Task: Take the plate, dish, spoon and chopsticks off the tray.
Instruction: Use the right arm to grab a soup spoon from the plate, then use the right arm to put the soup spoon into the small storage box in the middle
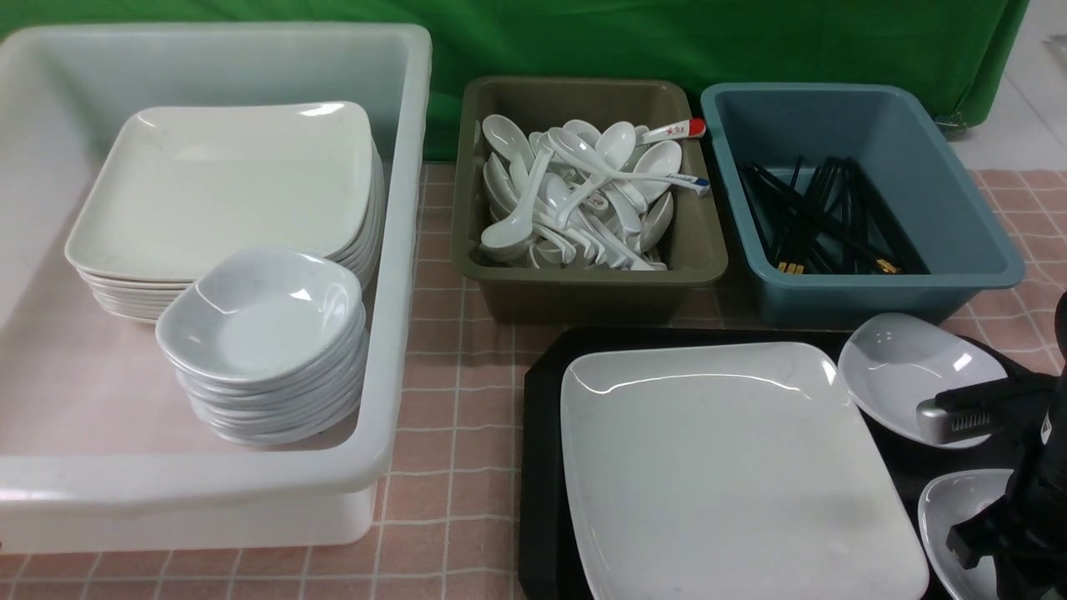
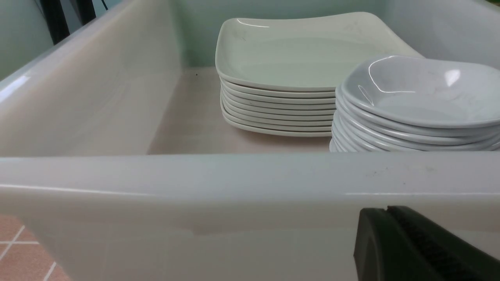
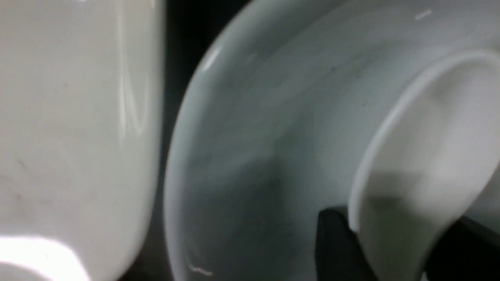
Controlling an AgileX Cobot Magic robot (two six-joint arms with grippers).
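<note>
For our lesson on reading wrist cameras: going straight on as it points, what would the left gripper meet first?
Probably the near wall of the white tub, which stands right ahead of the shut left gripper. The stacked plates lie beyond that wall, inside the tub.

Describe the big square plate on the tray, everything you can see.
The plate is large, square with rounded corners, glossy white and ceramic-looking, with a shallow raised rim. It is empty and lies flat on the black tray, its near edge cut off in the front view. A dark gap parts it from the nearest dish.
</note>
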